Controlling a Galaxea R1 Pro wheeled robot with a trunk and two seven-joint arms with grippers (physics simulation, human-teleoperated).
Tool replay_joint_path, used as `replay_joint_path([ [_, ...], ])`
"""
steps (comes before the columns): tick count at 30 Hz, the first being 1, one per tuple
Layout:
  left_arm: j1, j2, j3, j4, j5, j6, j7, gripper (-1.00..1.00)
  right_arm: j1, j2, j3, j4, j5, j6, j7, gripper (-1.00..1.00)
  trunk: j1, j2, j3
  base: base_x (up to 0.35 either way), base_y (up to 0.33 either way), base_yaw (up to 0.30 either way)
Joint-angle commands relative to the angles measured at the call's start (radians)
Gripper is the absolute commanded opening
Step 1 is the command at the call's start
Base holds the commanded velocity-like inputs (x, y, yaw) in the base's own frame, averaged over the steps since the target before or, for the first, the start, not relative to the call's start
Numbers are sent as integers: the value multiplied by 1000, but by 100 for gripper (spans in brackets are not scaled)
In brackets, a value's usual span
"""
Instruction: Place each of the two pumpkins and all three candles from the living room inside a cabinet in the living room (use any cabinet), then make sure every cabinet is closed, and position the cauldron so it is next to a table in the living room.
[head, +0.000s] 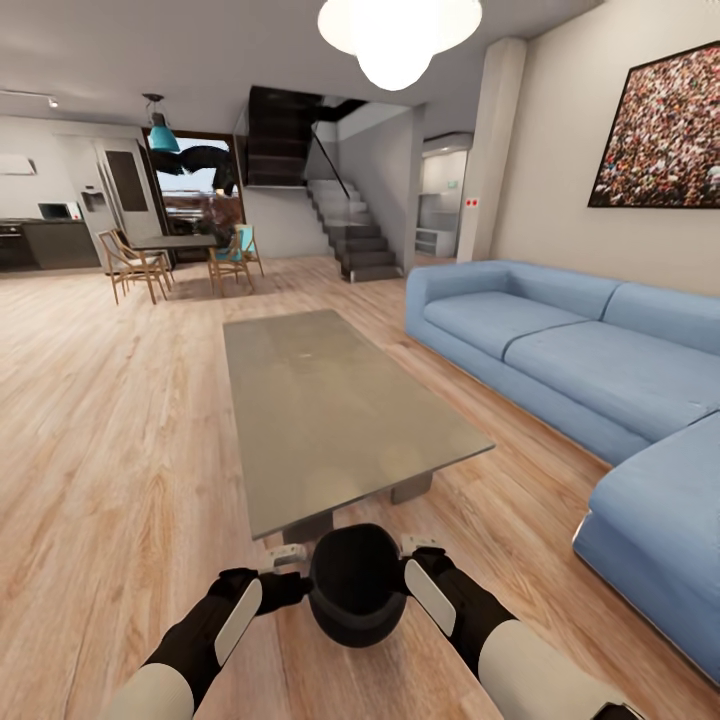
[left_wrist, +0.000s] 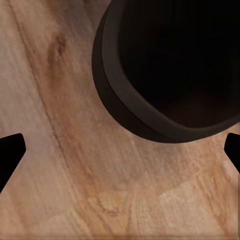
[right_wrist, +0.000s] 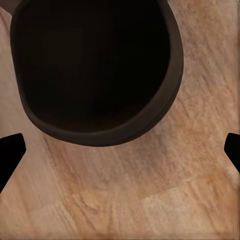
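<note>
Between my left gripper (head: 287, 553) and right gripper (head: 420, 546) sits the cauldron (head: 356, 583), both spread wide, fingers empty, table (head: 330, 410) just ahead.

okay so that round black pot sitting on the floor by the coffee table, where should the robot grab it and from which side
Probably by its bulging sides, one gripper each way. The round matte black cauldron stands upright on the wooden floor, too wide for one grip, so the left gripper presses from the left and the right gripper from the right, just below the wide rim.
</note>
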Motion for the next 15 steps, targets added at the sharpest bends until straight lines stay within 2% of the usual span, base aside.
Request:
replay_joint_path([
  [1, 0, 1, -3, 0, 11, 4, 10, 100, -1, -1, 5, -2, -11, 3, -11, 100, -4, 7, 2, -2, 2, 0],
  [9, 0, 2, -4, 2, 11, 6, 16, 100, -1, -2, 1, -2, -19, 27, -23, 100, -35, 63, 27, 0, 0, 0],
  [15, -1, 5, -5, 42, 7, 7, 19, 100, -1, -10, -2, -4, -21, 46, -53, 100, -58, 105, 46, 0, 0, 0],
])
